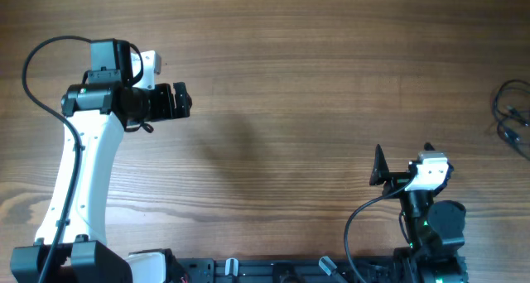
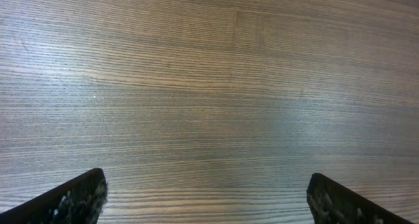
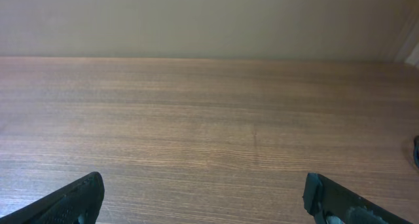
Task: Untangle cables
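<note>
**Cables at the far right edge, both tools wide and empty**

The cables [image 1: 513, 116] lie as a thin dark tangle at the far right edge of the wood-grain counter [image 1: 290, 76], partly cut off by the frame. How the strands cross is too small to tell. Both arms are well apart from them.

The left tool [image 1: 184, 100] hangs over the left part of the counter, pointing right. In the left wrist view its two black fingers [image 2: 72, 198] sit in the bottom corners with bare wood between them, so the left tool [image 2: 209, 201] is spread wide and holds nothing.

The right tool [image 1: 403, 159] is near the front edge, right of centre. The right wrist view shows its fingers [image 3: 69, 201] equally far apart over bare wood, with a plain wall behind. A small dark shape [image 3: 416, 152] at that view's right edge cannot be identified.
</note>
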